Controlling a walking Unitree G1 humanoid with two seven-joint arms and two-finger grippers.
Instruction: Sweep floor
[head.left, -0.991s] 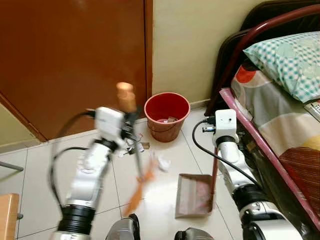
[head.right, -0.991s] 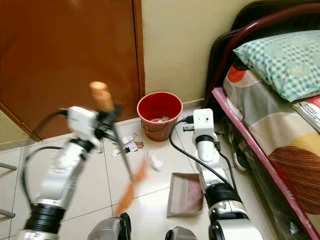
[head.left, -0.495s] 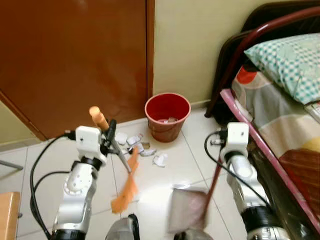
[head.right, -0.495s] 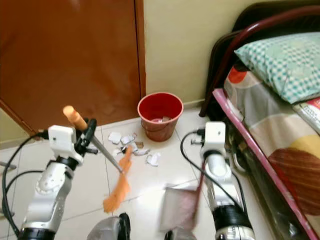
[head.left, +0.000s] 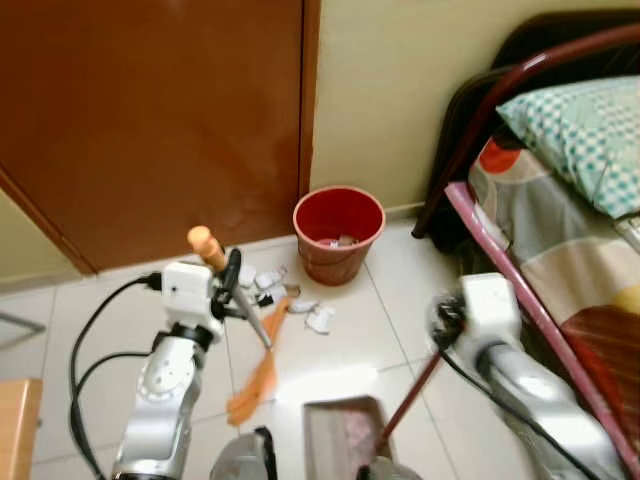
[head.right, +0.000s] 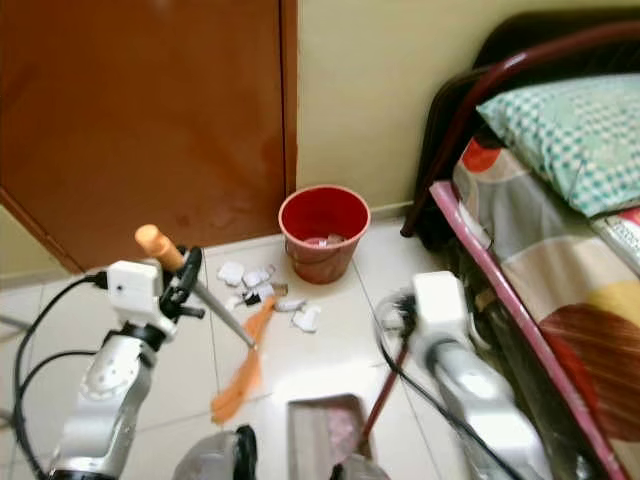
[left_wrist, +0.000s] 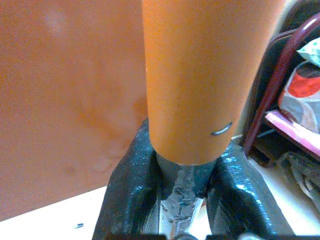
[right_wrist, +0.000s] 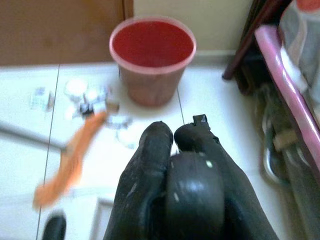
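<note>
A home bedroom: bed (head.left: 560, 230) with pillow (head.left: 580, 130), wooden door (head.left: 150, 120).

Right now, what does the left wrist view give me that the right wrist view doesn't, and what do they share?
Left wrist alone: the left gripper shut on the broom handle, with the brown door behind. Right wrist alone: the red bucket, paper scraps on the tiles, the orange broom head, and the right gripper on the dustpan's dark handle. Both: the bed frame.
</note>
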